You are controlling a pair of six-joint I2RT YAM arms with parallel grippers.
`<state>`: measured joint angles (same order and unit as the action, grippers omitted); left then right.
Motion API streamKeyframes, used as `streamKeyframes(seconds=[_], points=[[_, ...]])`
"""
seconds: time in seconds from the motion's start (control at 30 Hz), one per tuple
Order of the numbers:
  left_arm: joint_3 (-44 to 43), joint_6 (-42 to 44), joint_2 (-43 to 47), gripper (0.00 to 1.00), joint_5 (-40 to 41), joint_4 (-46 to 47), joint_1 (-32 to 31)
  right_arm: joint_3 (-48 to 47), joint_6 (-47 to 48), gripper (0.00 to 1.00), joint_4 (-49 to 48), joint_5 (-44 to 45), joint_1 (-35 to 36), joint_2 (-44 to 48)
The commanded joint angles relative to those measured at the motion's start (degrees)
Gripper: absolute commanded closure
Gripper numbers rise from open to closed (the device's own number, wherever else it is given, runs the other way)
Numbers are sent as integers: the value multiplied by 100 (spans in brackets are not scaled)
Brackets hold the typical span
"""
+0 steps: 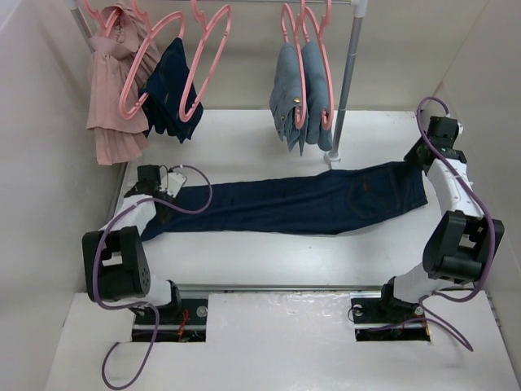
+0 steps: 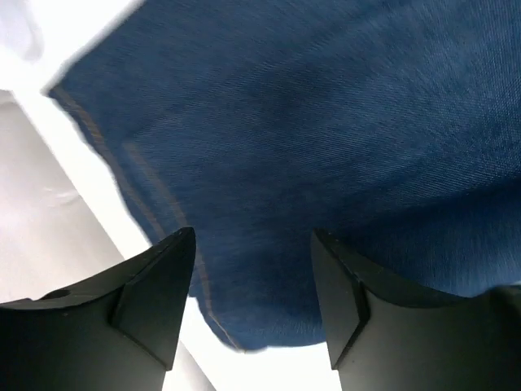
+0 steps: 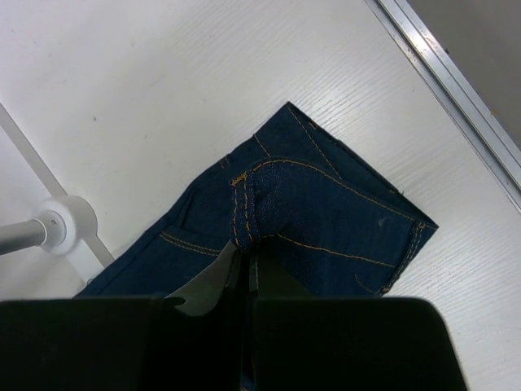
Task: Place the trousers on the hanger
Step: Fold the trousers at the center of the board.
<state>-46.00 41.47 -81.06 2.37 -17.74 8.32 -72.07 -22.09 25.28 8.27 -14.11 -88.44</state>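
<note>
The dark navy trousers (image 1: 301, 204) lie stretched across the white table, waist at the right, leg ends at the left. My right gripper (image 1: 417, 159) is shut on a pinched fold of the waistband (image 3: 259, 204) and lifts it a little. My left gripper (image 1: 167, 194) is open just above the leg end (image 2: 269, 187), fingers on either side of the hem, holding nothing. Pink hangers hang on the rail at the back; an empty one (image 1: 203, 61) hangs left of centre. The tan patch is not visible.
On the rail hang a pink garment (image 1: 110, 90), a smaller dark navy garment (image 1: 167, 90) and light-blue jeans (image 1: 301, 90). The rack's metal pole (image 1: 346, 81) stands on a round foot (image 3: 61, 224) near the waistband. Walls close in left and right.
</note>
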Motion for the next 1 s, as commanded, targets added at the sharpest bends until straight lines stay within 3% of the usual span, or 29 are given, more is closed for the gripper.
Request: streamKeyframes(seconds=[0.0, 0.2, 0.33, 0.47, 0.53, 0.6, 0.83, 0.97], points=[[476, -131, 29, 45, 746, 815, -269, -132, 117, 100, -251, 166, 31, 212], [1505, 353, 326, 47, 1344, 1008, -664, 167, 64, 100, -304, 166, 31, 424], [1051, -321, 740, 41, 1398, 1132, -534, 36, 64, 100, -235, 114, 31, 355], [-574, -2202, -117, 40, 644, 264, 754, -192, 64, 100, -111, 52, 31, 197], [-1293, -2878, -532, 41, -190, -280, 1205, -376, 125, 100, -15, -10, 31, 135], [-1490, -3065, -972, 43, -648, -371, 1566, -483, 257, 100, 91, -10, 31, 73], [-1543, -3005, -1377, 44, -1222, -177, 1568, -405, 381, 100, 329, 104, 31, 222], [-1649, -3005, -1667, 54, -1825, -239, 1682, -263, 381, 100, 381, 157, 31, 485]])
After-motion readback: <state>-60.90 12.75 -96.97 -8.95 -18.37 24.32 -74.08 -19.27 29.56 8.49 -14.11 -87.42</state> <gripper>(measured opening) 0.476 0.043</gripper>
